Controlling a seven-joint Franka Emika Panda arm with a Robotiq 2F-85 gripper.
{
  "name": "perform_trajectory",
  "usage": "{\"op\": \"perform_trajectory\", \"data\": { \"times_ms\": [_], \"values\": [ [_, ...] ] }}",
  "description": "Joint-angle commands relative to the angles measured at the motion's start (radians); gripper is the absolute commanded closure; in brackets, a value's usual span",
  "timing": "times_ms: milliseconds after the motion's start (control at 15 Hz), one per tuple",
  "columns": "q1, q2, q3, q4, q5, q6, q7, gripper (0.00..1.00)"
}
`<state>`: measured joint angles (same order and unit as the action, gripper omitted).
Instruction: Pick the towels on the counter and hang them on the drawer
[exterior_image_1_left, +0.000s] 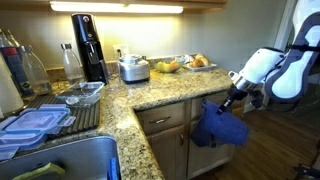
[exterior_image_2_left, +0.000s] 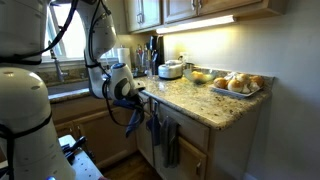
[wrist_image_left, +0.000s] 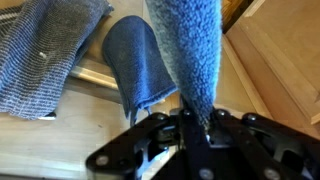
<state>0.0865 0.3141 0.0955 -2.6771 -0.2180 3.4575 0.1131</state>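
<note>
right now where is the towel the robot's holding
In an exterior view the towel hangs from the shut end effector, just below the counter's front edge, next to the drawer.

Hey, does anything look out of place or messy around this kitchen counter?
Nothing looks spilled or broken. The one odd thing is a blue towel dangling bunched from the shut end effector beside the counter edge, not hung.

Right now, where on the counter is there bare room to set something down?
Bare granite runs along the counter front edge, bordered by the pot, fruit bowl and sink. Crowded: the back wall, the bread tray corner, and the dish rack. The gripper holds a towel below the edge.
</note>
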Motion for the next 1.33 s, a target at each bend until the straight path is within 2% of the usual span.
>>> {"op": "perform_trajectory", "data": {
  "times_ms": [0, 267, 600, 1267],
  "values": [
    [-0.019, 0.034, 0.002, 0.017, 0.045, -0.004, -0.067, 0.93],
    [-0.051, 0.087, 0.009, 0.061, 0.050, -0.004, -0.087, 0.93],
    [-0.043, 0.141, -0.021, 0.119, 0.070, -0.004, -0.119, 0.93],
    [-0.057, 0.210, -0.025, 0.143, 0.088, -0.003, -0.121, 0.93]
  ]
}}
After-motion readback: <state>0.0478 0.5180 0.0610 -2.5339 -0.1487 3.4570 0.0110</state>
